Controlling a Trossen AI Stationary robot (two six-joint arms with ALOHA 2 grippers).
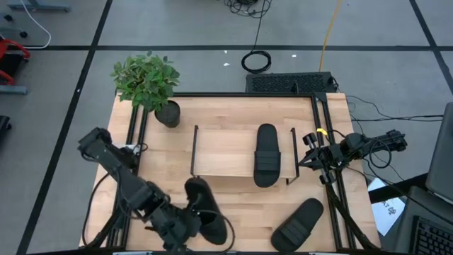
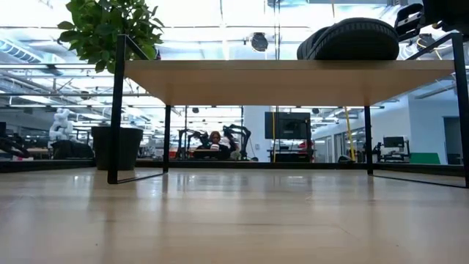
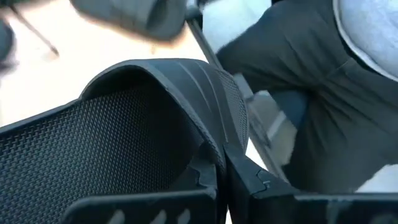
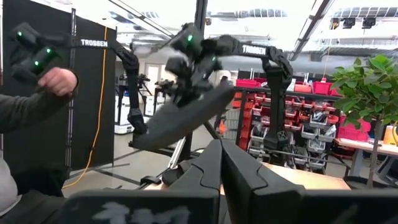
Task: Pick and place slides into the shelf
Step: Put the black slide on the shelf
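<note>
My left gripper (image 1: pixel 180 225) is near the table's front left, shut on a black slide (image 1: pixel 202 202) and holding it above the table. The right wrist view shows this slide (image 4: pixel 180 118) in the air and tilted. A second slide (image 1: pixel 265 154) lies sole-down on the shelf's light-wood top board (image 1: pixel 219 159); the low view shows it there too (image 2: pixel 348 37). A third slide (image 1: pixel 297 223) lies on the table at the front right. My right gripper (image 1: pixel 311 150) waits shut beside the shelf's right end, touching nothing. My left gripper pinches the edge of the slide's wide strap (image 3: pixel 214 146) between its two fingers (image 3: pixel 255 180). The fingers slant down at it from above. The slide is lifted clear of the table and hangs tilted below the gripper.
A potted plant (image 1: pixel 148 81) stands at the table's far left corner, behind the shelf's left end. Black frame rails (image 1: pixel 322 120) run along the table's sides. A person's hand (image 4: pixel 59 81) shows in the room beyond the table.
</note>
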